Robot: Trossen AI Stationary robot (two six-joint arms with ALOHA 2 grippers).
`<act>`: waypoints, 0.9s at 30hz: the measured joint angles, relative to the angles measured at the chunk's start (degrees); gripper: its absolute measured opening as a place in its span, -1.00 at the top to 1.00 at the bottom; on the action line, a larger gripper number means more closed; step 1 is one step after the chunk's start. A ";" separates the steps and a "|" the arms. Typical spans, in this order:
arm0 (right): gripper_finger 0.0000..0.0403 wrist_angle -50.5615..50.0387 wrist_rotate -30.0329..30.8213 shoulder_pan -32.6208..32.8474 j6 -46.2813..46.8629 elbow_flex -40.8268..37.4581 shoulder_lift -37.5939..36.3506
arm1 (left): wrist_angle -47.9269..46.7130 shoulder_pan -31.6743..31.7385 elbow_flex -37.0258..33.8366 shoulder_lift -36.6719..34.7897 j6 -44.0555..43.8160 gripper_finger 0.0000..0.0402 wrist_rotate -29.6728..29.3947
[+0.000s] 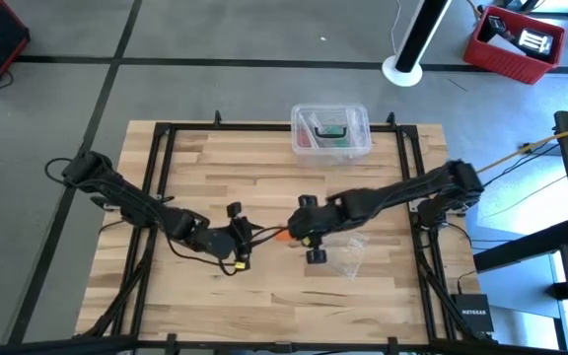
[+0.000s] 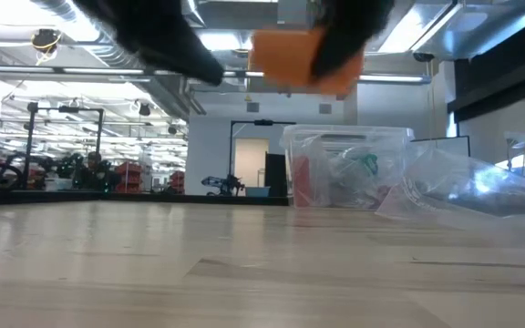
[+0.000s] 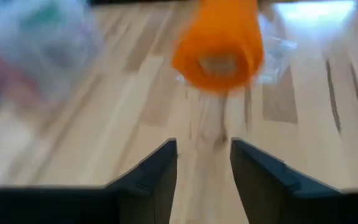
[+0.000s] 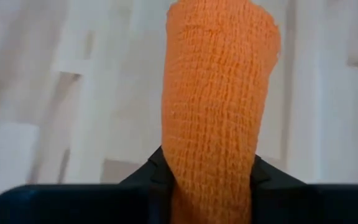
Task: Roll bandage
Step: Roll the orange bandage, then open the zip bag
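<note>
The bandage (image 1: 282, 235) is a bright orange roll of knit fabric, held above the middle of the table. It shows large in the right wrist view (image 4: 219, 93) and high up in the low view (image 2: 303, 59). My right gripper (image 1: 294, 235) is shut on it, reaching in from the table's right. My left gripper (image 1: 252, 237) is open and empty just left of the roll. In the left wrist view its fingers (image 3: 204, 158) point at the roll's round end (image 3: 219, 46), a short way off. My right gripper pinches the rolled bandage between its two fingers (image 4: 261, 173), on the roll's sides near its end (image 4: 210, 158). The fingers lie along the roll, which sticks out beyond the fingertips toward the table's left. The roll is lifted clear of the table.
A clear plastic box (image 1: 330, 131) with small items stands at the table's far edge, also in the low view (image 2: 344, 169). A crumpled clear plastic bag (image 1: 348, 254) lies on the table just under and right of the right gripper. Bare wood lies toward the near edge.
</note>
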 joint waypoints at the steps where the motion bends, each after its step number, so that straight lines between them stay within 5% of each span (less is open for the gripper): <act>1: 0.57 2.14 0.34 -0.01 0.00 -1.03 1.42 | -1.69 -0.33 -0.01 0.00 -3.68 0.29 0.06; 14: 0.16 17.15 0.57 -0.61 0.23 -3.22 18.40 | -1.37 -3.29 -5.74 0.20 -19.21 0.28 0.21; 22: -0.40 16.66 -1.44 -2.43 0.36 -3.13 18.11 | -0.61 -3.32 -6.37 0.20 -19.42 0.28 0.14; 27: -0.58 12.93 -3.65 -1.99 0.20 -3.11 13.45 | -0.34 -3.10 -6.35 0.20 -19.19 0.28 0.01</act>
